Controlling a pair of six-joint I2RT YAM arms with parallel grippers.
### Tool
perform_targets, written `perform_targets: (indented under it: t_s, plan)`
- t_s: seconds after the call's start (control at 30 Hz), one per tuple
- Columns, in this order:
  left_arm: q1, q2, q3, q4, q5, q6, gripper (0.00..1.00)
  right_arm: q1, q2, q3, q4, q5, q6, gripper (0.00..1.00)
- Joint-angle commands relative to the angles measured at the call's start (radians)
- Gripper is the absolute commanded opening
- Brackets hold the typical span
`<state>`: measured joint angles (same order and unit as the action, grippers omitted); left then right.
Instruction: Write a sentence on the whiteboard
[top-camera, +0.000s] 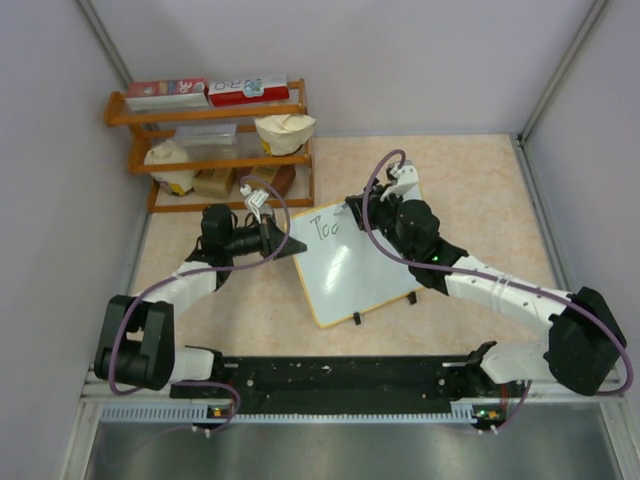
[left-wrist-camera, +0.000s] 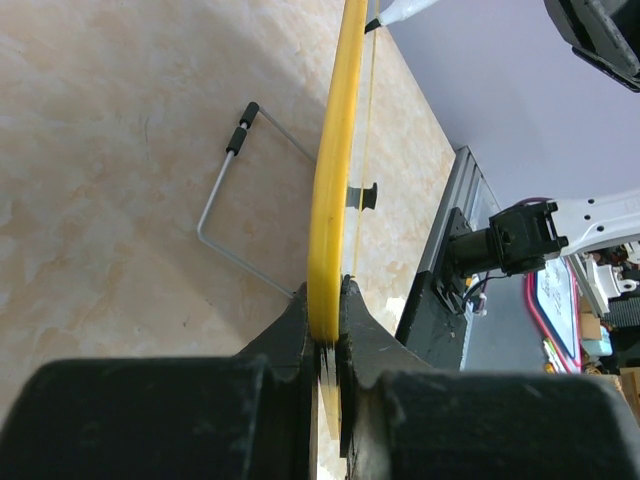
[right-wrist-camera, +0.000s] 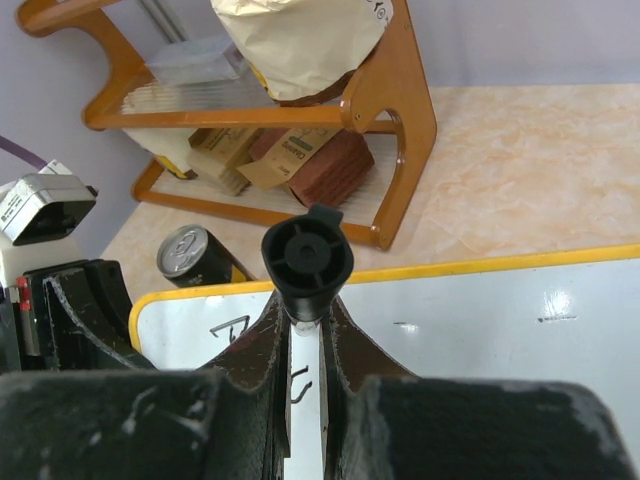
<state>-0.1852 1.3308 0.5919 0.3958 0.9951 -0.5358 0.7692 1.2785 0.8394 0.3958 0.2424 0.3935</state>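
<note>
The whiteboard (top-camera: 350, 275) sits askew on the surface (top-camera: 470, 190) at the centre of the frame, its black clip feet toward the bottom. The left gripper (top-camera: 278, 240) has its jaws clamped on the board's yellow left edge. The right gripper (top-camera: 372, 212), jaws closed round a marker (right-wrist-camera: 307, 262), is over the board's top, beside the sentence (top-camera: 328, 224), of which only a few black letters show. A wooden shelf (top-camera: 215, 140) stands at upper left.

sentence (top-camera: 327, 225): only the first letters are written so far | marker (right-wrist-camera: 307, 262): tip is sticking out of right gripper, above whiteboard (right-wrist-camera: 480, 330) | whiteboard: is lying wholly within frame
</note>
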Motion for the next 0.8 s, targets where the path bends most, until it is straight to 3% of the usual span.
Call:
perform_targets:
  t_s: [0.0,0.77]
  plan:
    - [-0.01,0.004,-0.018,-0.037,-0.053,0.138,0.0,-0.007,0.007,0.024,0.009,0.005,-0.005,0.0]
    - [-0.011,0.005,-0.018,-0.029,-0.058,0.134,0.0,-0.007,-0.056,-0.118,0.008,-0.037,0.033,0.0]
